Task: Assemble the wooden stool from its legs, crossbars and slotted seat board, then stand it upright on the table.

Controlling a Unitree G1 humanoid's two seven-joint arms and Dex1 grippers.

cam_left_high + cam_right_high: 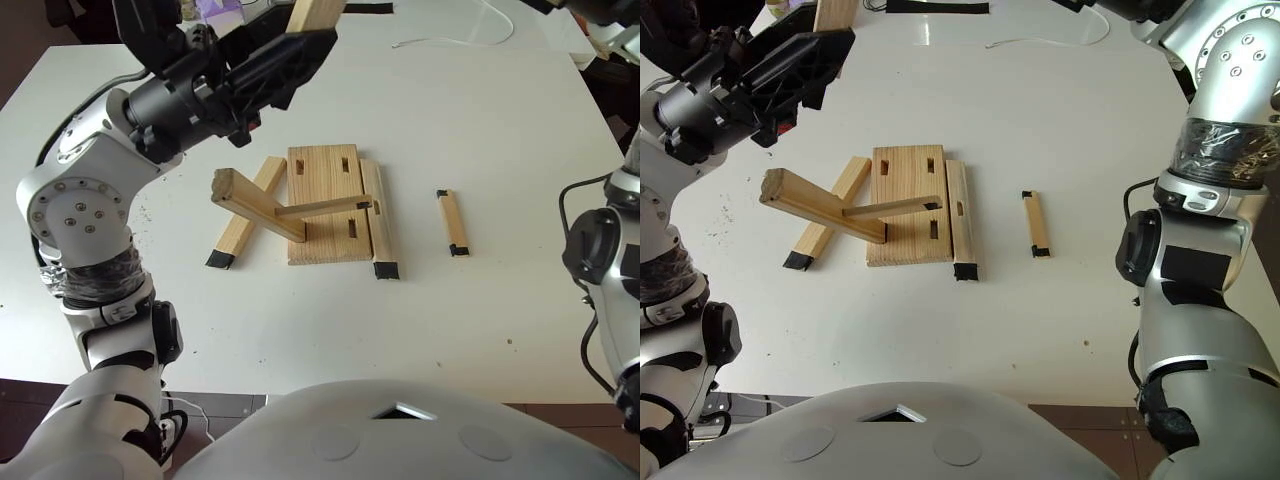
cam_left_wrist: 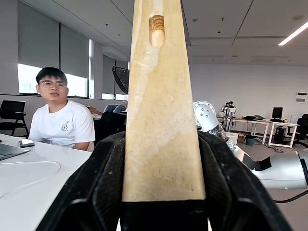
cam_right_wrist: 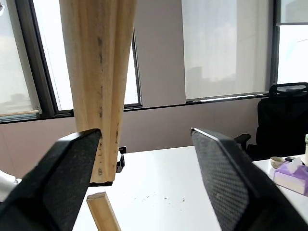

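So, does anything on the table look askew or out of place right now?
No. One leg, with a crossbar apparently joined to it, stands up from the seat board. Its left end is raised above the table, and it stands in the front left slot. A short crossbar lies alone to the board's right.

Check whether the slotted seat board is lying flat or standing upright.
Lying flat. The seat board rests on the table with its slotted face up; a leg stands in one slot, with a crossbar sticking out from it above the board.
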